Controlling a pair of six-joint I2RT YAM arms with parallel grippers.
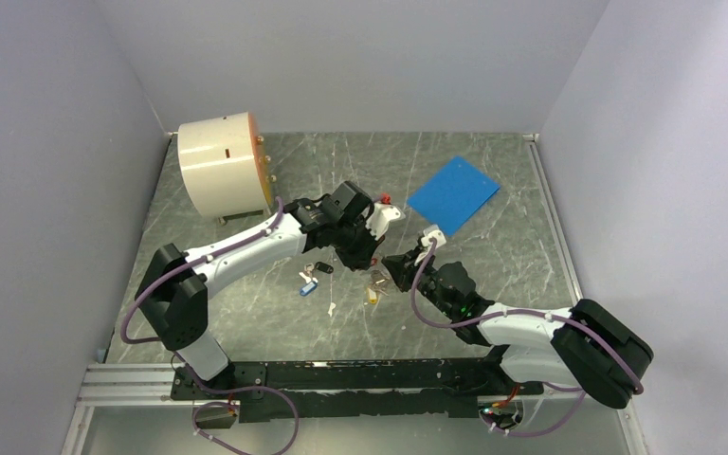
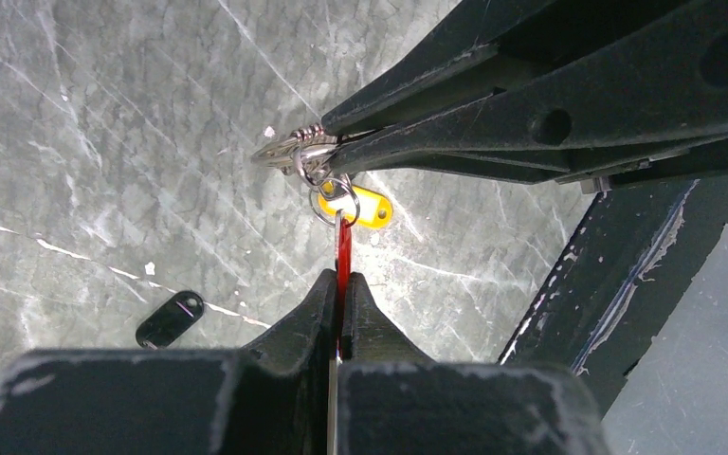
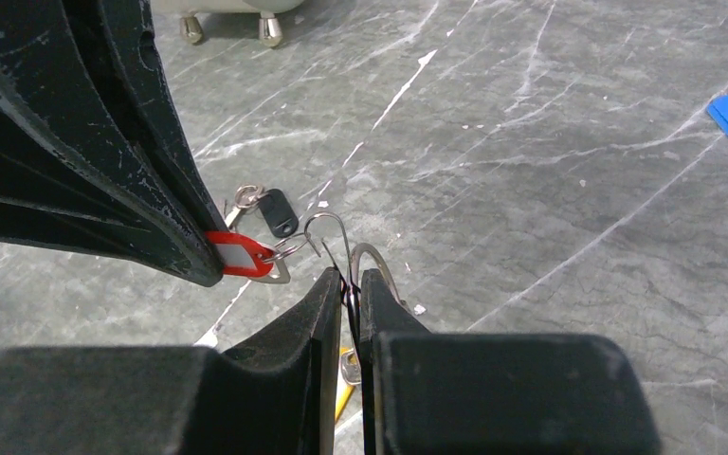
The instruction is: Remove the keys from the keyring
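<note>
1. The small red plastic key tag [image 3: 237, 256] has a white label window.
2. The oval orange-yellow plastic key tag [image 2: 360, 205] has a white label window.
3. The thin silvery wire keyring [image 3: 339, 237] is shiny silver.
4. The stone-look table [image 1: 521, 237] is grey-green, marbled with white veins.
5. The flat square sheet [image 1: 453, 192], toward the table's far right corner, is bright blue.
6. The round drum [image 1: 220, 166] at the far left corner is cream.

Marbled grey table [image 1: 265, 322] bears blue sheet [image 1: 453, 192], cream drum [image 1: 218, 166], black tag and key [image 2: 169, 318].

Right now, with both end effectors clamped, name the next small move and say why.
Probably draw the left end effector slowly away from the right end effector, sliding the red tag along the keyring. The left is shut on that tag and the right on the ring, with the tag linked to it.
</note>
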